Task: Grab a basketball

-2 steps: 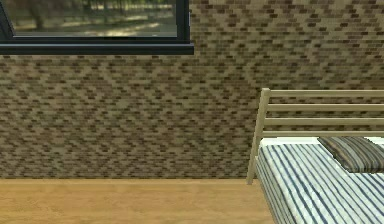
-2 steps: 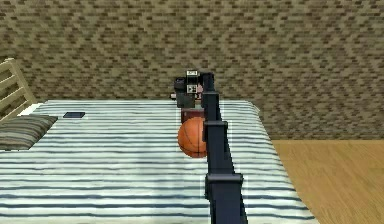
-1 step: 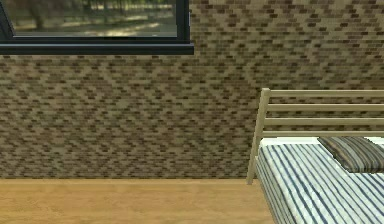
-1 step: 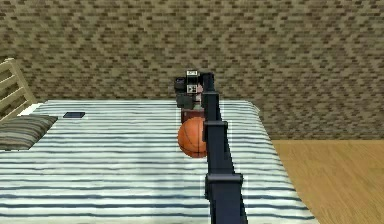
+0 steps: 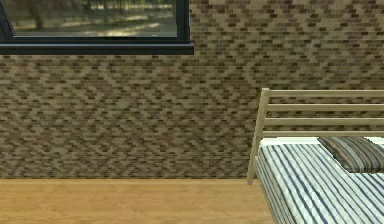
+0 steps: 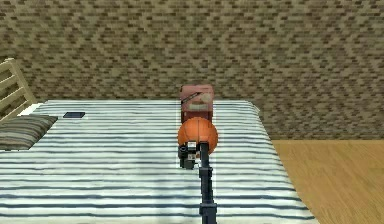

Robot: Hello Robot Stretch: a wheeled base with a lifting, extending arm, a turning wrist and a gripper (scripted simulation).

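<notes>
**Ball on the bed, claw right at it: a few ways this could slip**

The basketball (image 6: 198, 133) sat on the bed (image 6: 100, 175), just right of the middle of the arm side view and toward the far edge of the striped cover. The arm (image 6: 206, 195) was a dark bar from the bottom edge up to the ball, with the claw (image 6: 188, 155) at its tip, right under the ball in the frame. Honestly, from that angle I couldn't tell if it was touching the ball or short of it. I couldn't tell how the fingers were set either, or whether it had hold of anything.

What worried me:
- A round ball on soft bedding would probably roll from the slightest nudge. A push from the arm would likely send it up the frame into the reddish box (image 6: 198, 98) directly behind it.
- A glancing touch could roll it sideways toward the bed's right edge and down onto the wood floor (image 6: 330, 170).
- Thin fingers on a curved surface looked like an easy slip if they met it off-centre.

The pillow (image 6: 22, 130) and a small dark thing (image 6: 73, 115) at the left were well apart from all this.

The ball itself was plain orange and round, darker underneath. I couldn't make out any seams on it.
</notes>
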